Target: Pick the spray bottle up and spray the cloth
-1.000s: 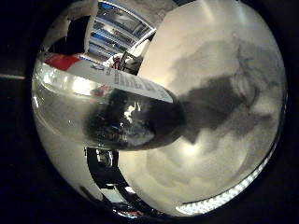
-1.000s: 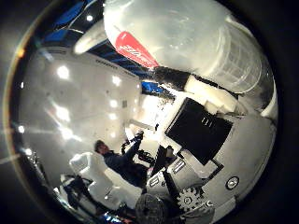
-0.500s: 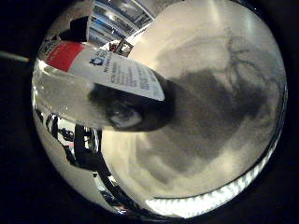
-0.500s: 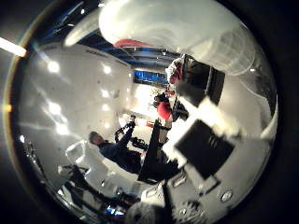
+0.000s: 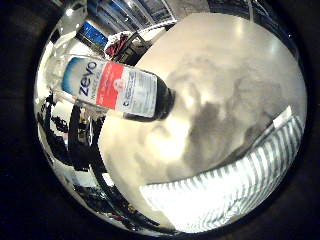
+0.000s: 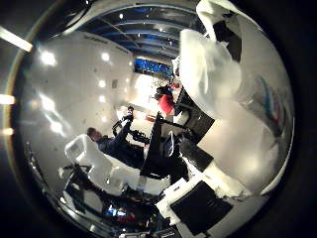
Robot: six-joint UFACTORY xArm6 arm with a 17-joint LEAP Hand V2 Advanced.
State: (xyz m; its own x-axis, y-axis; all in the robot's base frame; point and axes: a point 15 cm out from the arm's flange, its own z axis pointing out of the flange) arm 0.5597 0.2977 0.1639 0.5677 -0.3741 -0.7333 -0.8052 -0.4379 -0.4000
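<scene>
The spray bottle (image 5: 117, 92) is clear, with a blue, red and white label. Its dark base rests on a pale, mottled surface (image 5: 210, 60), and I cannot tell whether that surface is cloth or table. In the thumb side view the bottle's white spray head (image 6: 208, 64) and clear body (image 6: 252, 134) fill the side nearest the palm. My right hand (image 6: 198, 206) shows as white and black parts beside the bottle's body. Its fingers lie along the bottle, not curled round it. The hand's shadow (image 5: 225, 120) falls on the pale surface beside the bottle.
A bright white ribbed strip (image 5: 235, 182) lies on the pale surface, a short way from the bottle. Beyond the surface's edge are dark stands and room furniture (image 5: 75, 145). White and black equipment (image 6: 114, 168) stands in the room behind.
The bottle filled much of the little finger side view earlier and now looks smaller and farther from the palm. The ribbed strip takes up more of that view. The spray head has come into the thumb side view.
</scene>
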